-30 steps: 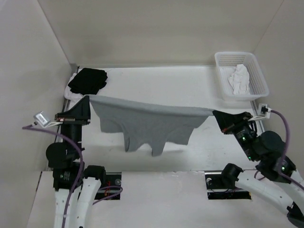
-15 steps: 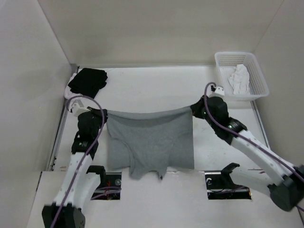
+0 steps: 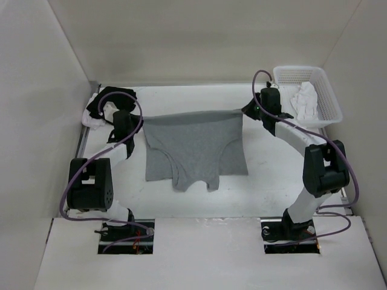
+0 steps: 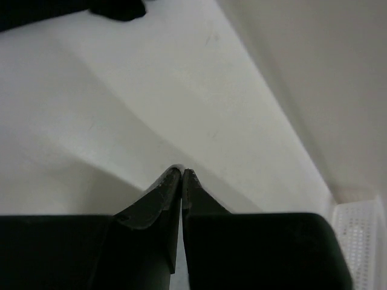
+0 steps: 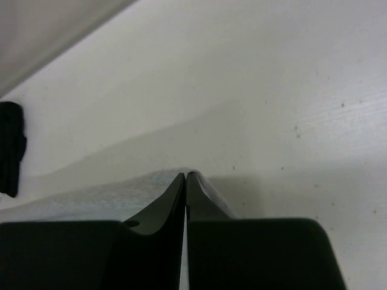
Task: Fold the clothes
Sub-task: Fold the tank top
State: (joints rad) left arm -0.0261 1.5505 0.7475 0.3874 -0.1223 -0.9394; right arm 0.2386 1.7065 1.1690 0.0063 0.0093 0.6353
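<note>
Grey, thin fabric stretches between our two grippers: the grey garment (image 3: 193, 148) is held by its far edge, one corner in each. Our left gripper (image 3: 143, 121) pinches the left corner and our right gripper (image 3: 243, 112) pinches the right one. The edge between them runs almost straight across the far half of the table (image 3: 272, 175). From that edge the garment spreads toward the near side over the middle of the table, and its near edge is uneven, with two short flaps hanging out. We cannot tell how much of it lies flat and how much is lifted.

From the left wrist we see our fingers (image 4: 158, 196) pressed together with only a hairline between them and a sliver of pale cloth at their tips. From the right wrist the fingers (image 5: 166, 199) are just as tight, with grey fabric caught at the tips and trailing off to the left.

A black garment (image 3: 112, 101) lies in the far left corner, just beyond the left gripper. A white basket (image 3: 284, 75) stands in the far right corner, near the right gripper, with a crumpled white garment (image 3: 304, 99) inside it.
</note>
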